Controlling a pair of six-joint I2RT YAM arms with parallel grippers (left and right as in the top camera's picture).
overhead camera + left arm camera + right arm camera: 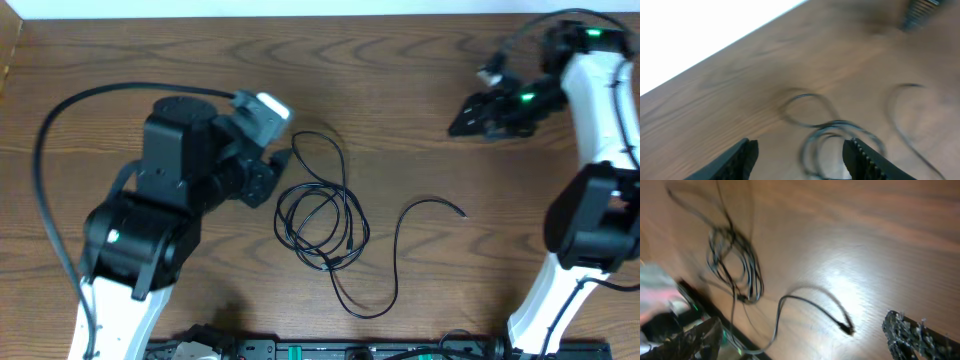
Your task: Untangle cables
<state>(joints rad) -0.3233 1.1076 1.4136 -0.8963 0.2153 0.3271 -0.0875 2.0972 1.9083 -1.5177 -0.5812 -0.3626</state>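
The black cable (320, 218) lies in tangled loops at the middle of the table. Its tail curves right to a small plug (462, 213). No white cable shows in any view. My left gripper (277, 178) is open and empty just left of the loops. In the left wrist view its fingers (800, 159) frame the blurred black loops (837, 131). My right gripper (462, 118) is open and empty at the far right, well apart from the cable. The right wrist view shows its fingers (805, 340), the coil (735, 265) and the plug end (846, 327).
The wooden table (420, 60) ends at a white back edge. A black rail with green lights (340, 350) runs along the front edge. My left arm's thick black wire (60, 120) arcs over the left side.
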